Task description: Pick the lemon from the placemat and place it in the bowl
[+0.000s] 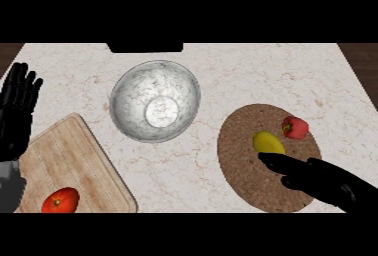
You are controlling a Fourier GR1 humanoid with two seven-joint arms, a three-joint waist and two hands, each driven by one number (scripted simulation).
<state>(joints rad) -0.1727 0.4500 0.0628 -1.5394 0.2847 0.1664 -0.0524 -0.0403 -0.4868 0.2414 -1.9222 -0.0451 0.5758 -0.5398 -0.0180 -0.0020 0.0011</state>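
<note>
Lemon (pixel 269 142) sits on the round cork placemat (pixel 251 175), upper middle, with a red pepper (pixel 295 128) just beside it to the upper right. Right hand (pixel 317 177) is over the mat, fingers extended and holding nothing, tips just short of the lemon's near edge. Left hand (pixel 18 107) rests open at the left edge, fingers up. Step in hand: the grasp. Best bet is to come in from the lower side, keep fingers off the pepper, wrap the lemon fully before lifting. Bowl (pixel 156 101) is well apart, up-left; carry high enough to clear its rim. Cutting board (pixel 70 160) with tomato (pixel 60 200) is off the path.
</note>
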